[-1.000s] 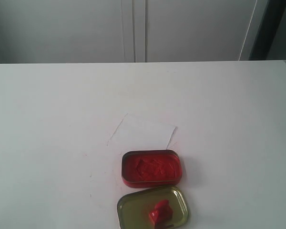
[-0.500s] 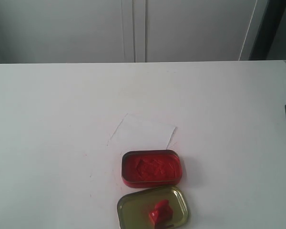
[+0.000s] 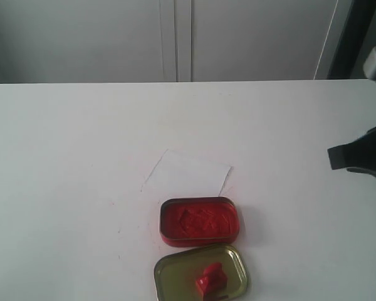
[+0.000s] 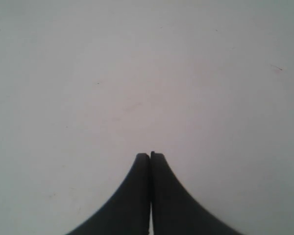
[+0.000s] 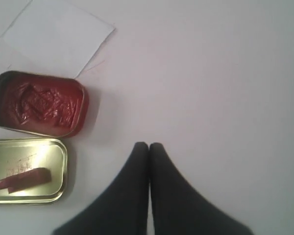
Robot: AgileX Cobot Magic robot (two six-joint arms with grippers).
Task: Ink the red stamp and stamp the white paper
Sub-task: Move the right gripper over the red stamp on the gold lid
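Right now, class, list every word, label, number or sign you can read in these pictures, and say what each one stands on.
No text can be read in any view.
The tin of red ink paste: only pressed dents, no legible characters.
The gold lid: faint scratches, no lettering.
The white paper: looks blank; any print is too faint to read.
The red stamp: no marking visible.

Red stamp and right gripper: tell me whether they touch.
Apart. Right wrist view: the red stamp lies in the gold lid, table showing between it and the right gripper.
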